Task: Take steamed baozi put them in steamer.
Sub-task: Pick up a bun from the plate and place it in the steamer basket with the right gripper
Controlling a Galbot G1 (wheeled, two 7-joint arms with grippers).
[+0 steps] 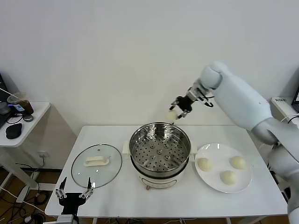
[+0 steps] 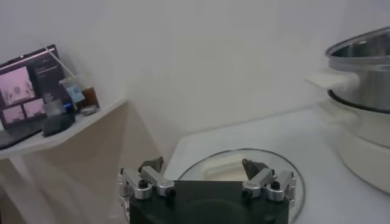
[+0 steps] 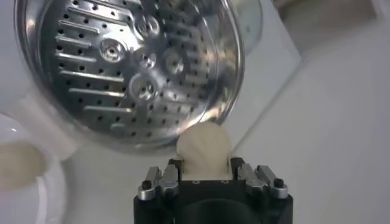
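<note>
My right gripper (image 1: 176,112) is shut on a cream-white baozi (image 1: 171,115) and holds it in the air just above the far rim of the steamer (image 1: 160,148). In the right wrist view the baozi (image 3: 203,146) sits between the fingers, over the edge of the steamer's perforated tray (image 3: 131,67). Three more baozi (image 1: 204,164) (image 1: 238,162) (image 1: 228,177) lie on the white plate (image 1: 209,181) to the right of the steamer. My left gripper (image 1: 74,192) is open and empty, parked low at the table's front left, near the glass lid (image 1: 96,164).
The glass lid with its oblong white handle (image 1: 96,161) lies flat left of the steamer; it also shows in the left wrist view (image 2: 241,173). A side table (image 1: 18,122) with a cup and a mouse stands at far left. A wall is close behind.
</note>
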